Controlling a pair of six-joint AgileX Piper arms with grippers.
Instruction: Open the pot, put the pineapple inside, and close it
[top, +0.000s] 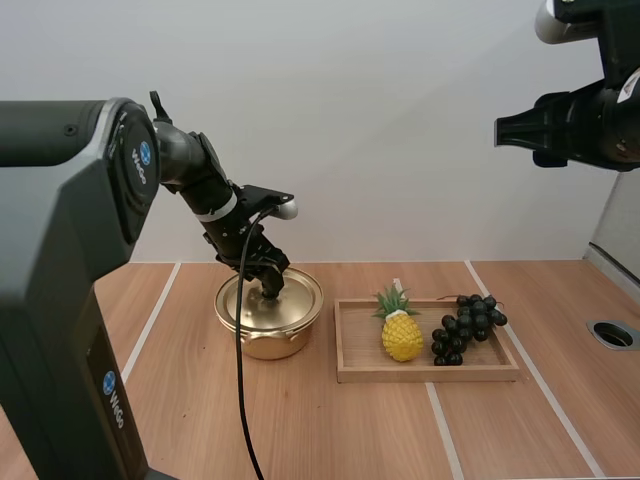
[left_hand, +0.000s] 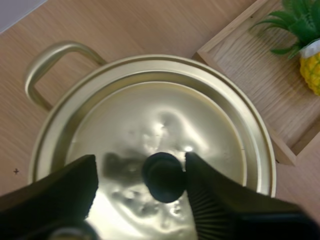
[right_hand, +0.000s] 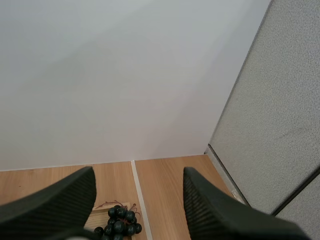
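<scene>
A gold pot (top: 262, 335) stands left of centre with its lid (top: 270, 302) on. My left gripper (top: 271, 287) is down at the lid's black knob (left_hand: 163, 176). In the left wrist view my left gripper (left_hand: 140, 172) is open and straddles the knob: one finger touches it and the other stands apart. The lid (left_hand: 160, 125) lies flat on the pot's rim. A yellow pineapple (top: 401, 333) with green leaves lies in the wooden tray (top: 425, 372). My right gripper (top: 508, 131) hangs high at the far right, open and holding nothing (right_hand: 139, 173).
A bunch of dark grapes (top: 465, 325) lies in the tray to the right of the pineapple, below my right gripper (right_hand: 117, 222). The tray's corner (left_hand: 250, 90) sits close to the pot, whose handle (left_hand: 50, 62) juts out opposite. A round hole (top: 613, 333) is at the table's right edge.
</scene>
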